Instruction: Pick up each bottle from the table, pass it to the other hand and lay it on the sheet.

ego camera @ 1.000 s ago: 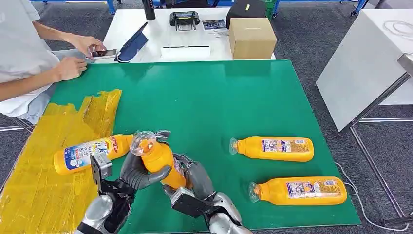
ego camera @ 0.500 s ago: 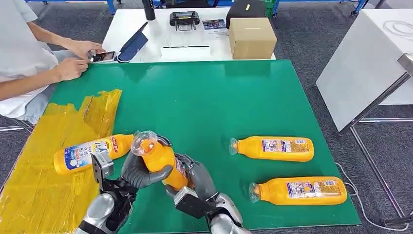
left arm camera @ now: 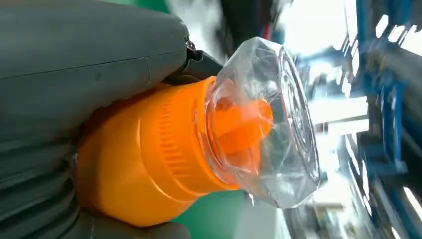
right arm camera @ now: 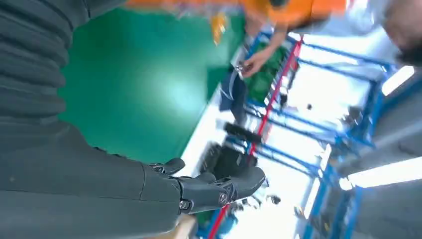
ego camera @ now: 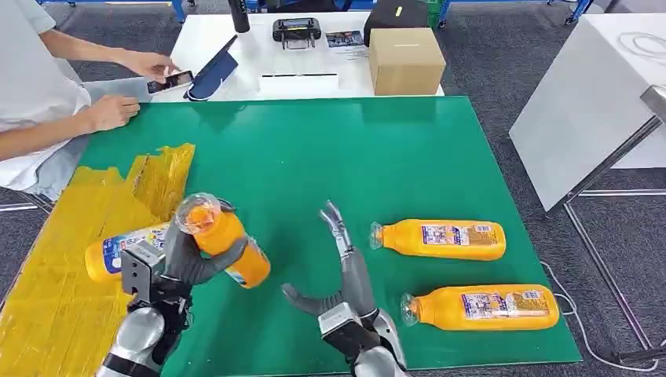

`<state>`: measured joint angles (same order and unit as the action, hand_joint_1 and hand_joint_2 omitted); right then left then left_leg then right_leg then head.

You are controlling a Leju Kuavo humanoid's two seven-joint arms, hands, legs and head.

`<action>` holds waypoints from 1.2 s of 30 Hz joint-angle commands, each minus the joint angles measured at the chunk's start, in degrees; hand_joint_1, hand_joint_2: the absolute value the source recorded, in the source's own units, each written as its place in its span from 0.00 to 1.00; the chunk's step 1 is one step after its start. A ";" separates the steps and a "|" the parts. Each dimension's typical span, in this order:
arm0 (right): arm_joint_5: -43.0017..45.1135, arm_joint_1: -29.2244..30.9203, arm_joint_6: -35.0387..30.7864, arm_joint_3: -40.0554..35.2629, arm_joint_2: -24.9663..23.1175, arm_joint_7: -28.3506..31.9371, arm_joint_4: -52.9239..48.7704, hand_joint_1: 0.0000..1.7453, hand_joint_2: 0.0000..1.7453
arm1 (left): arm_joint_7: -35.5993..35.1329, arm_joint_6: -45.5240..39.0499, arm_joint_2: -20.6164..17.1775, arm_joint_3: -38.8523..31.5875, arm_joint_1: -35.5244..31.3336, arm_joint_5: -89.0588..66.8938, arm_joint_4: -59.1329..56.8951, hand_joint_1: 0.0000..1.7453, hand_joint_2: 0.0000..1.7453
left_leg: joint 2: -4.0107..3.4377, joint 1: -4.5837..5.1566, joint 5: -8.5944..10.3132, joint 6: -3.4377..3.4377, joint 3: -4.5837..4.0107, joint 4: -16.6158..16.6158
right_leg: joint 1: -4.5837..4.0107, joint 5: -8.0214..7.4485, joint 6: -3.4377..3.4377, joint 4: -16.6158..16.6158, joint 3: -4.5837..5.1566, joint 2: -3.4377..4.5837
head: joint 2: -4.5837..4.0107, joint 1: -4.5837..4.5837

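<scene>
Head view: handover finished.
Left hand (ego camera: 182, 259) gripped an orange bottle (ego camera: 224, 243) near the yellow sheet (ego camera: 55, 267); right hand (ego camera: 342, 271) stood empty, fingers spread.

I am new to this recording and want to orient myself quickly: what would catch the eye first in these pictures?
First, the orange plastic bottle with a clear cap, gripped by the left hand above the green table mat, beside the crinkled yellow sheet. The right hand hangs open next to it. Two more orange bottles lie on the mat's right side.
</scene>
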<state>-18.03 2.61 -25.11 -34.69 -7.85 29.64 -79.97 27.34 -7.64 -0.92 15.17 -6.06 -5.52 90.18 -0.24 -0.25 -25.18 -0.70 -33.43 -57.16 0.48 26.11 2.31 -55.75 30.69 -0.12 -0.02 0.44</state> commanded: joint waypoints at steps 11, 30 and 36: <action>-1.42 -9.34 -2.73 11.76 2.79 0.96 -19.61 0.00 1.00 | -12.42 -14.27 -14.07 -5.85 2.82 -49.78 9.07 1.00 1.00 | 0.05 -0.07 -0.07 0.03 0.12 0.00 | -0.07 0.07 -0.08 0.05 -0.14 -0.04 | 0.00 -0.02; -2.01 -9.87 -1.05 14.73 1.69 -0.37 -20.47 0.00 1.00 | -21.73 -5.30 -21.23 4.03 0.04 -64.30 4.83 1.00 1.00 | 0.03 -0.11 -0.08 0.04 0.27 0.06 | -0.10 0.09 -0.09 0.15 -0.28 -0.10 | 0.00 0.00; -2.06 -10.53 -1.30 15.59 1.51 -0.32 -21.16 0.00 1.00 | -23.17 -6.66 -20.48 3.12 0.61 -64.43 5.85 1.00 1.00 | 0.00 -0.09 -0.09 0.02 0.19 0.04 | -0.09 0.09 -0.08 0.12 -0.20 -0.10 | 0.00 0.00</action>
<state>-20.22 -7.40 -26.36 -21.55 -6.36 29.48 -100.63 5.49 -13.33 -21.29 16.52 -3.49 -69.51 98.31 -0.40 -0.26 -25.18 -0.70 -33.49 -57.15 0.48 26.12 2.30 -55.74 30.84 -0.10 -0.02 0.44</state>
